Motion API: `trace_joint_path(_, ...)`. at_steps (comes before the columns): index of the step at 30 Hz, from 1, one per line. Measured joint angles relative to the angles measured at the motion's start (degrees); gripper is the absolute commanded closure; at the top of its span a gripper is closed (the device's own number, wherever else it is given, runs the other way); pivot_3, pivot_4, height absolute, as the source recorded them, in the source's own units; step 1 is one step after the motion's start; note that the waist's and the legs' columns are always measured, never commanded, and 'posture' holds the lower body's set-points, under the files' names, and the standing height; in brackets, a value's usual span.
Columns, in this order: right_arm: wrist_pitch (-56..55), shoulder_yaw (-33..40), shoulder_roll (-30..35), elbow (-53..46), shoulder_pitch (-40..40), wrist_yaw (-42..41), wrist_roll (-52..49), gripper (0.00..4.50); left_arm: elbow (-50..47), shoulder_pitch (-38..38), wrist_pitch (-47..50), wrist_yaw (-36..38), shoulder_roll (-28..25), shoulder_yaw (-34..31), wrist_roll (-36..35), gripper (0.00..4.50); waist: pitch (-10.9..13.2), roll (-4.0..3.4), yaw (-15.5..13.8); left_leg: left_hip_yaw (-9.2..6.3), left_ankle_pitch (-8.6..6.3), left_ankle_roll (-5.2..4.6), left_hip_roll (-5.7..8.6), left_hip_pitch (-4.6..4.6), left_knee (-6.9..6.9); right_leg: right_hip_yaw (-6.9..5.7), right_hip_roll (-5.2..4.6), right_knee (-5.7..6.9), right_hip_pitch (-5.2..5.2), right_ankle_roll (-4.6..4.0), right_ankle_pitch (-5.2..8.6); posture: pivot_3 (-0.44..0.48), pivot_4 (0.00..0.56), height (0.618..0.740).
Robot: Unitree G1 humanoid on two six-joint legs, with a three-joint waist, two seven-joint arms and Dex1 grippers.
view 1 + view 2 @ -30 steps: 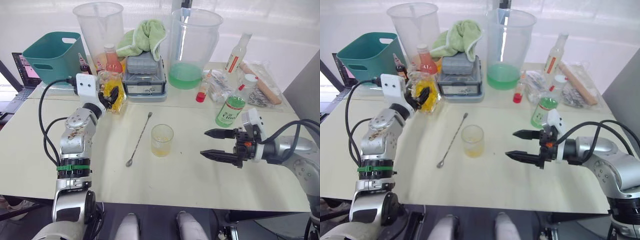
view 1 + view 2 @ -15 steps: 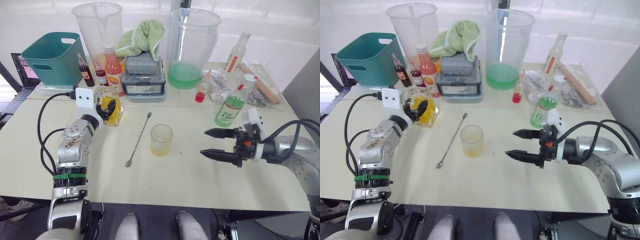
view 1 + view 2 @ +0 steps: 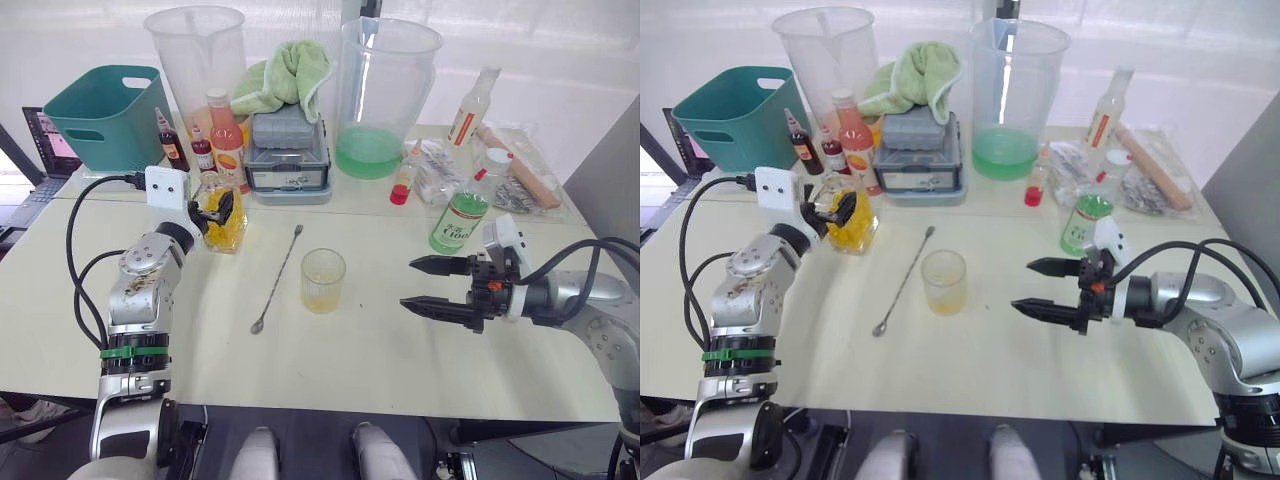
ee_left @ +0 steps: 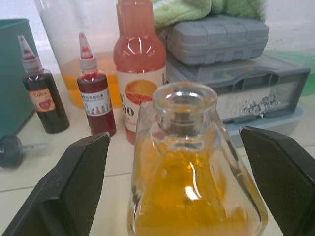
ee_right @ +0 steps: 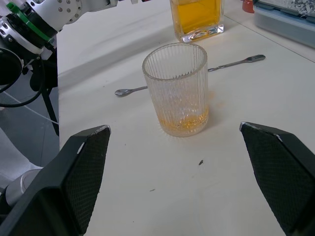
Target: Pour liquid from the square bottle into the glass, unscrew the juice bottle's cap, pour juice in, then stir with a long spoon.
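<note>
I see my left gripper (image 3: 218, 210) spread wide around the squat square glass bottle of yellow liquid (image 3: 222, 216), left of centre. My right gripper (image 3: 428, 284) gapes empty at right, facing the ribbed clear glass (image 3: 323, 280) mid-frame.

Bright, even daylight comes from the white backdrop behind the table (image 3: 330, 370), washing it out and leaving only faint, soft shadows. In the left wrist view, glare spots glint on the square bottle (image 4: 194, 191) between the blurred fingers (image 4: 64, 191). Ahead of the right gripper (image 3: 418, 285), the glass (image 5: 179, 91) is sharp.
</note>
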State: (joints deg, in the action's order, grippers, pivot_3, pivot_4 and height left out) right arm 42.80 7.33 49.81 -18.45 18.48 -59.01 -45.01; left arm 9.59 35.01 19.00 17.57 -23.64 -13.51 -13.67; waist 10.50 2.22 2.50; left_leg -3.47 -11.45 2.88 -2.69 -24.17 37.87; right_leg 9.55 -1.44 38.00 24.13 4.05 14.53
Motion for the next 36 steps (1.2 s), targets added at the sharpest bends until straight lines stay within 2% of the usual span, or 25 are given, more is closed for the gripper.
trace_joint_path(3, -0.20, 0.01, -0.04, 0.56, 0.78, -0.02, 0.01, 0.00, -0.98, 1.32, -3.03, 0.79, -0.12, -0.98, -0.93, 0.03, 0.00, 0.00, -0.01, 0.00, 0.00, 0.01, 0.00, -0.01, 0.00, 0.00, 0.01, 0.00, 0.01, 0.00, 0.00, 0.000, 0.150, 0.728)
trace_joint_path(8, -1.10, 0.63, -1.45, 2.53, 3.22, 0.45, -0.17, 0.00, -3.94, 6.02, -6.52, 4.23, -3.38, -1.49, -2.52, 0.03, 0.00, 0.00, 0.02, 0.01, 0.00, 0.01, 0.00, 0.01, 0.00, 0.00, 0.00, -0.01, -0.02, 0.00, 0.00, 0.000, 0.150, 0.728)
trace_joint_path(12, -3.71, 2.32, -1.42, 4.19, 4.80, 0.94, 1.66, 0.00, -7.12, 5.61, -8.51, 12.58, -7.24, -1.29, -5.99, 0.03, 0.00, -0.01, 0.17, 0.01, 0.00, 0.01, -0.01, 0.01, -0.01, 0.00, 0.00, -0.01, 0.00, 0.00, 0.00, 0.000, 0.150, 0.728)
trace_joint_path(16, -6.41, 4.57, -1.49, 4.55, 5.05, 2.95, 3.54, 0.00, -12.33, 2.64, -2.16, 20.37, -11.61, -1.54, -13.87, 0.03, 0.00, -0.01, 0.28, 0.02, 0.00, 0.00, -0.02, 0.01, -0.01, 0.00, 0.01, 0.01, 0.01, 0.02, 0.02, 0.000, 0.150, 0.728)
trace_joint_path(20, -9.47, 6.97, -1.53, 4.30, 1.91, 5.37, 6.20, 0.00, -15.72, -2.38, 7.40, 25.62, -17.19, -3.31, -21.17, 0.03, 0.00, -0.01, 0.57, 0.02, 0.00, 0.00, -0.03, 0.02, -0.01, 0.00, 0.01, 0.01, 0.01, 0.29, 0.19, 0.000, 0.150, 0.728)
trace_joint_path(25, -11.12, 8.00, -3.57, 3.70, -1.73, 7.53, 7.10, 0.00, -17.74, -11.17, 9.57, 29.92, -19.89, -4.47, -22.65, 0.03, -0.01, -0.02, 1.00, 0.05, 0.00, 0.01, -0.05, 0.07, -0.01, 0.00, 0.01, 0.00, -0.02, 0.26, 0.20, 0.000, 0.150, 0.728)
trace_joint_path(28, -12.92, 9.29, -4.58, 3.73, -4.25, 9.18, 8.61, 0.00, -17.58, -18.72, 6.22, 31.47, -19.89, -4.46, -19.95, 0.03, -0.01, -0.03, 1.34, 0.06, 0.00, 0.01, -0.07, 0.07, -0.04, 0.01, 0.02, 0.02, 0.01, 0.16, 0.20, 0.000, 0.150, 0.728)
trace_joint_path(32, -13.91, 11.01, -4.52, 4.10, -7.75, 8.76, 8.79, 0.00, -16.71, -24.95, 1.67, 32.09, -19.96, -6.14, -17.10, 0.03, -0.02, -0.05, 1.35, 0.10, 0.00, 0.01, -0.07, 0.10, -0.04, 0.02, 0.01, -0.02, -0.03, 0.22, 0.26, 0.000, 0.150, 0.728)
trace_joint_path(36, -16.01, 15.08, -3.63, 8.96, -11.54, 7.32, 9.98, 0.00, -8.97, -31.12, -4.20, 31.74, -19.79, -7.57, -12.19, 0.03, -0.02, -0.05, 1.36, 0.16, 0.00, 0.01, -0.08, 0.17, -0.04, 0.03, 0.01, -0.02, -0.04, 0.24, 0.36, 0.000, 0.150, 0.728)
